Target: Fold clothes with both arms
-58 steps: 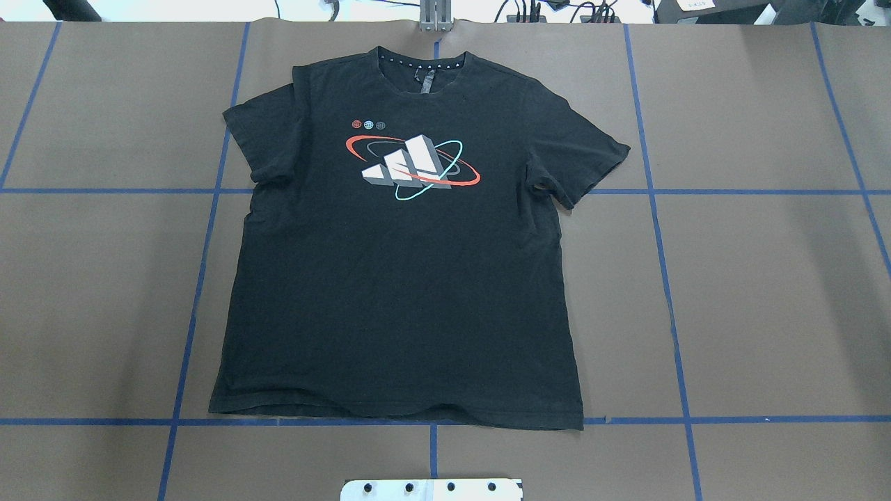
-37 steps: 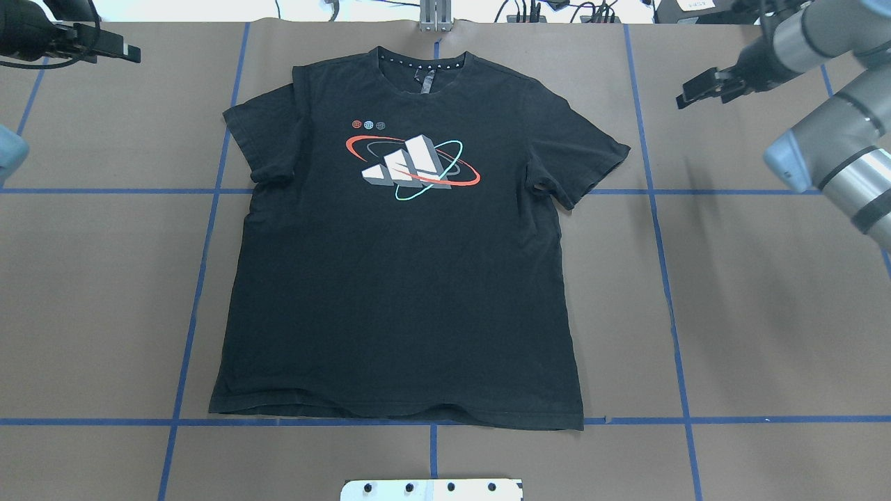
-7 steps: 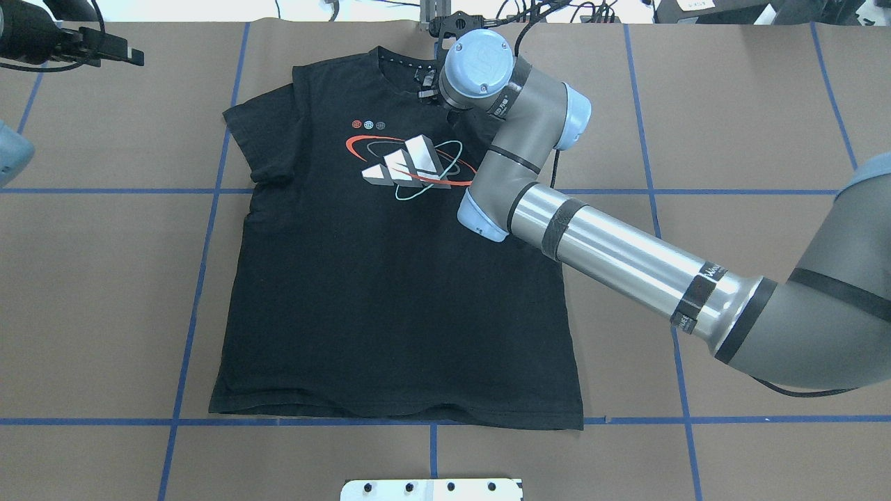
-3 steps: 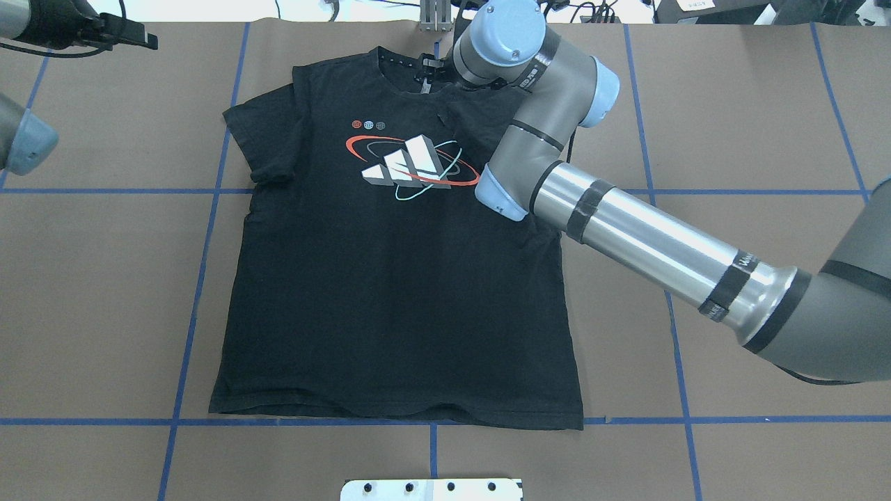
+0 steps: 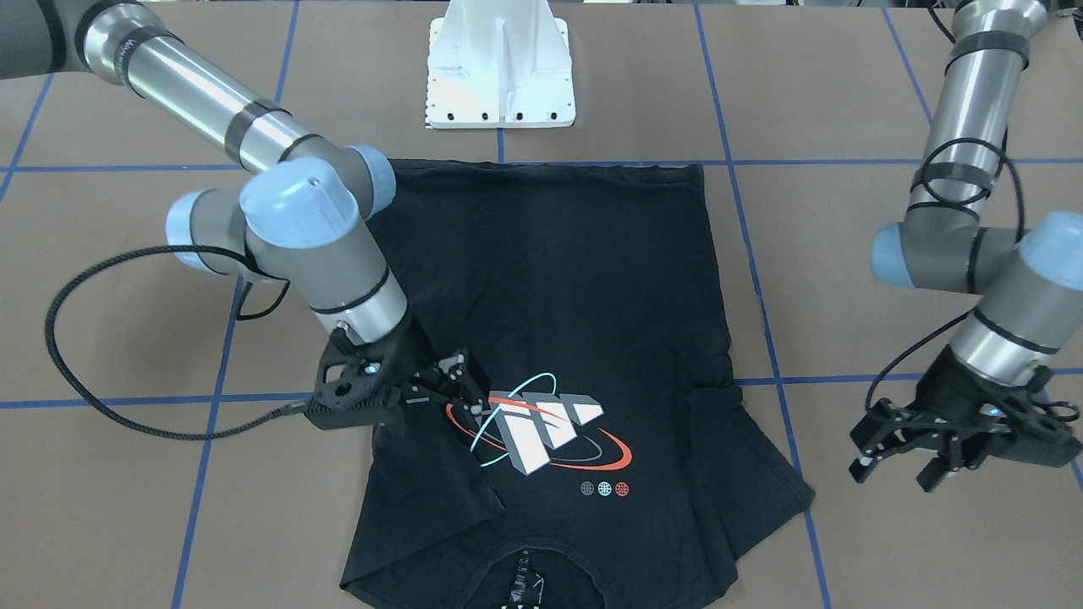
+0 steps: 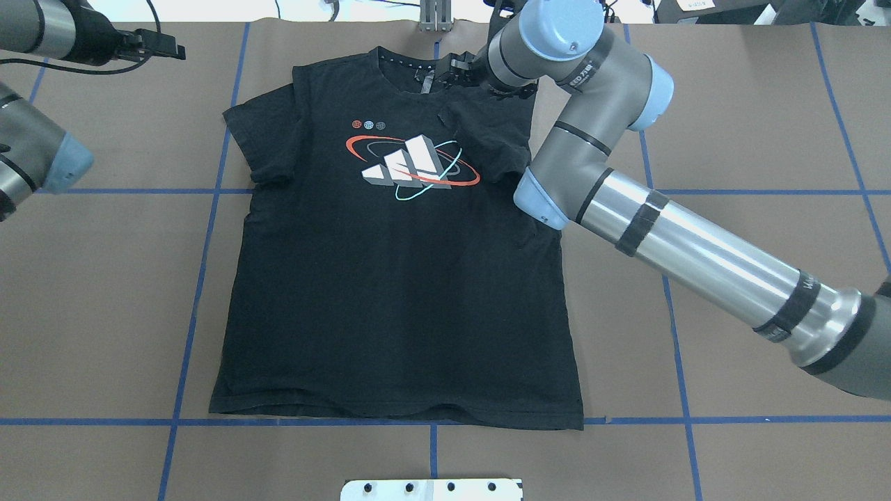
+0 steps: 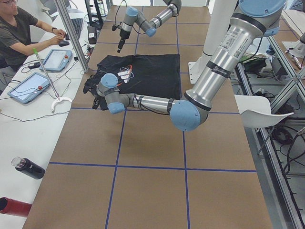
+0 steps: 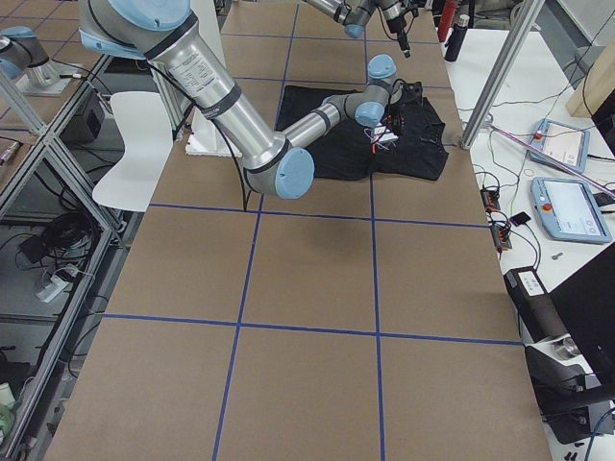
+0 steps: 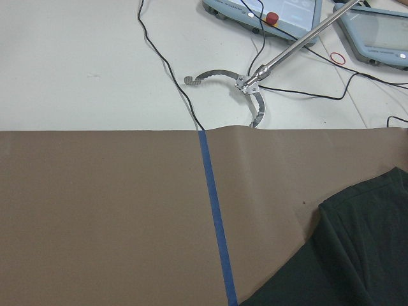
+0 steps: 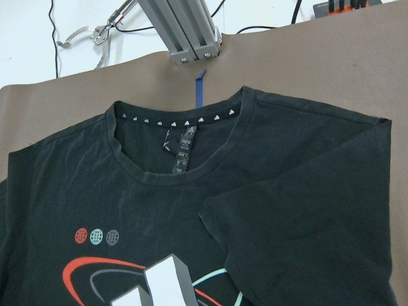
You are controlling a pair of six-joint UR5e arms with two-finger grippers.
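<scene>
Open and empty, the right tool (image 5: 467,396) hangs over a sleeve (image 5: 431,474) folded inward to narrow the shirt (image 5: 575,288); the left tool (image 5: 893,474) gapes empty.

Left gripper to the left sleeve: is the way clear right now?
Probably yes. The left gripper hangs open over the table beside the left sleeve, with nothing between them; the right arm is at the T-shirt's other side.

You will find no readable words or numbers. The T-shirt (image 6: 390,292) bears a three-bar logo (image 6: 411,167) with three globe icons (image 6: 368,125). The print on its neck label (image 10: 183,153) is too small to read.
</scene>
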